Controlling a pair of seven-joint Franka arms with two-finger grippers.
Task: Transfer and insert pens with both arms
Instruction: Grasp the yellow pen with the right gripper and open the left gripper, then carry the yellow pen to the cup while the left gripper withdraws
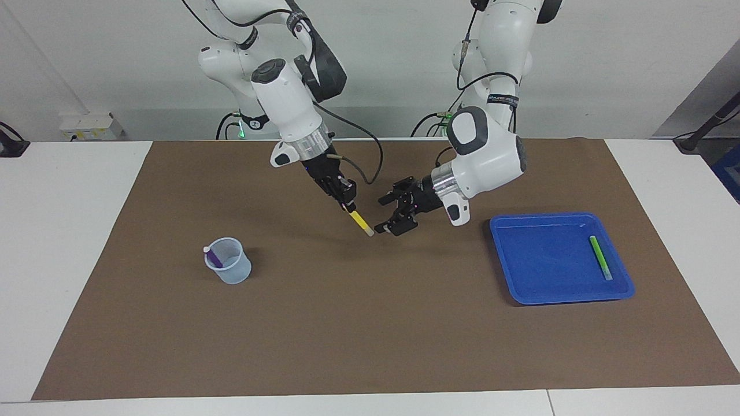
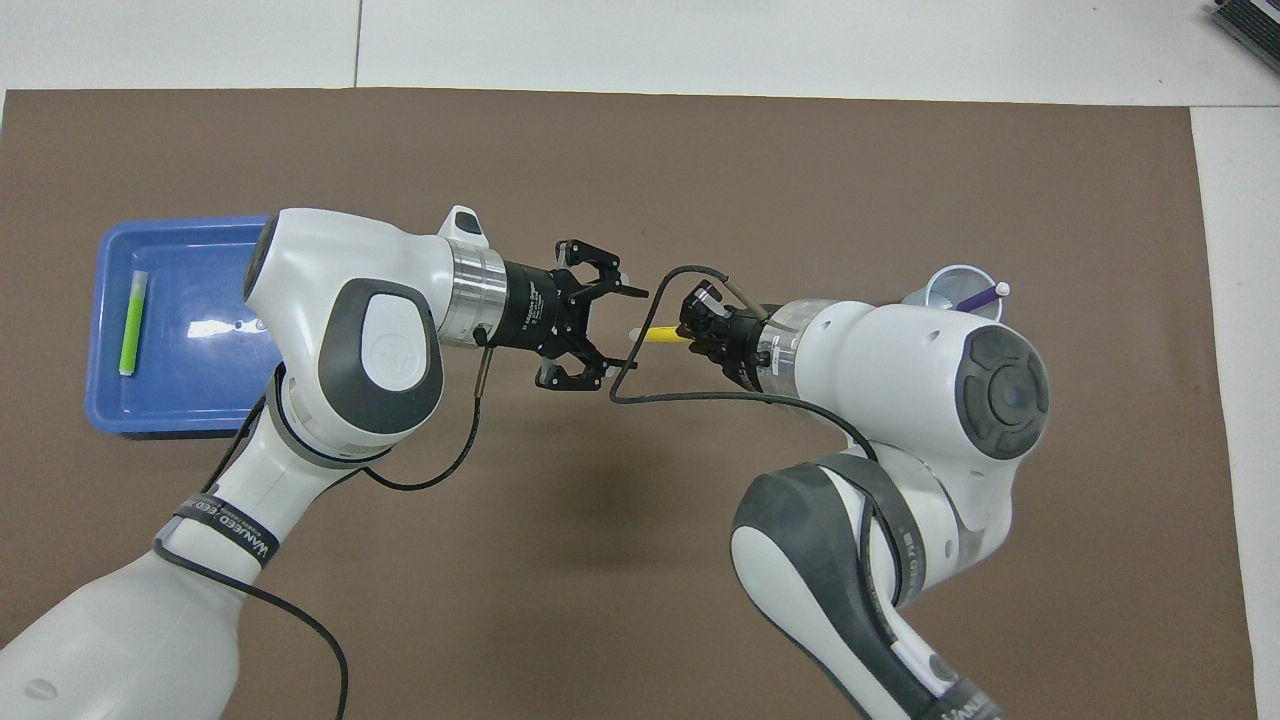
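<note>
Item, right gripper (image 1: pixel 348 203): held over the middle of the brown mat (image 1: pixel 370 346); jaws clamped on the yellow pen (image 1: pixel 362 222), its pale end slanted down and outward, judged just taken over from the left gripper. Item, left gripper (image 1: pixel 395 215): raised just beside that pale end; jaws apart, not seen to touch the pen. Item, blue tray (image 1: pixel 520 294): set on the counter toward the left arm's end; the green pen (image 1: pixel 600 257) laid flat in it, not yet taken. Item, clear cup (image 1: pixel 229 261): stood toward the right arm's end; the purple pen (image 1: pixel 213 255) leaned inside, already inserted.
</note>
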